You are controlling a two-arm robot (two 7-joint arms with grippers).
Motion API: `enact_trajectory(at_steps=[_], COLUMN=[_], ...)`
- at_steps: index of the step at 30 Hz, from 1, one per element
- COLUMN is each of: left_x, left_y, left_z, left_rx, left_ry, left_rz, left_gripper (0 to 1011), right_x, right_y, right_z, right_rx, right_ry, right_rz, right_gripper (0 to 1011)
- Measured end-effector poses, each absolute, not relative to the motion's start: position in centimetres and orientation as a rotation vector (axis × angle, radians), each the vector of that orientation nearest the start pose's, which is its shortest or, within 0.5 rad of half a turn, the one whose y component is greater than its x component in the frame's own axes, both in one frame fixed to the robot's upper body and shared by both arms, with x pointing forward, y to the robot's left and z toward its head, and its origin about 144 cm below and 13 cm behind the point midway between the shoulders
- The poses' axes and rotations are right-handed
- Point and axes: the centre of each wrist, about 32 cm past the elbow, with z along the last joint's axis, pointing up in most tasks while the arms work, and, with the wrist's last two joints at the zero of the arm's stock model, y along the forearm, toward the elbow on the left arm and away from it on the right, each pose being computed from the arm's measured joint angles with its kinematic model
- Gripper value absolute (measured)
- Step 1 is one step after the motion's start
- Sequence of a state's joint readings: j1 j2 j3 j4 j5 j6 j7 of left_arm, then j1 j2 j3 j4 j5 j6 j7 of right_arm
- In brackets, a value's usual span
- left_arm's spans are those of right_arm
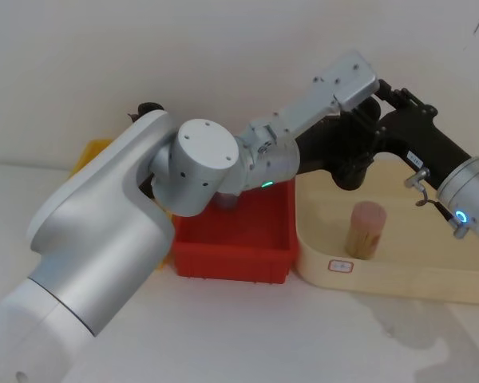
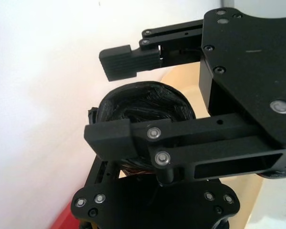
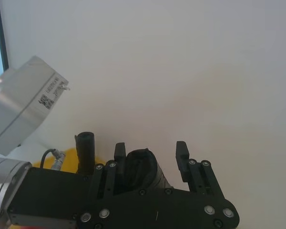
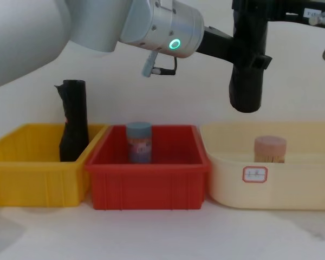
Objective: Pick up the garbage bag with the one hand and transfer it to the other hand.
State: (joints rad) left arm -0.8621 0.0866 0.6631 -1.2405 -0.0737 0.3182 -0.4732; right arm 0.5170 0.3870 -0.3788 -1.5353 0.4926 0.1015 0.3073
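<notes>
**Right gripper** point(image 3: 150, 151): jaws part-closed on the garbage bag. The fingers stand one on each side of the garbage bag point(image 4: 246, 86). In the right wrist view the roll looks closer to one finger point(image 3: 119, 151) than to the other.

**Left gripper** point(image 4: 232, 51): it meets the upper part of the roll from the 9 o'clock side in the chest view. Its fingers are hidden, but the roll hangs in the air with nothing under it, so I judge these jaws clamped on it and carrying its weight.

**Garbage bag**: black roll, held aloft. In the chest view its long axis runs 12 to 6 o'clock, upright. The lower end is free and points down at the cream tray point(image 4: 292, 189). The upper end sits among my two grippers, the right one coming in from about 2 o'clock.

**Deciding relation**: the roll already lies inside the right jaws and crosswise to their closing line, and the right fingers have closed on it, so the handover now turns on the left letting go.

**Below**: a wooden jar point(image 4: 270, 149) stands in the cream tray, at 5 o'clock from the roll's lower end and well clear.
</notes>
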Motion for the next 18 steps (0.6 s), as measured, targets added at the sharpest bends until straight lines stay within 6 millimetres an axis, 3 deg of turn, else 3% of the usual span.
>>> enact_trajectory(at_steps=[18], left_x=[60.67], left_y=[7.49], left_z=[135.39], left_rx=[0.298], left_ry=[-0.389], left_rz=[0.639], left_gripper=[486], right_x=[57.01], right_y=[-23.43], right_z=[129.80], right_rx=[0.126], right_ry=[-0.129], right_rz=[-0.874], right_gripper=[631])
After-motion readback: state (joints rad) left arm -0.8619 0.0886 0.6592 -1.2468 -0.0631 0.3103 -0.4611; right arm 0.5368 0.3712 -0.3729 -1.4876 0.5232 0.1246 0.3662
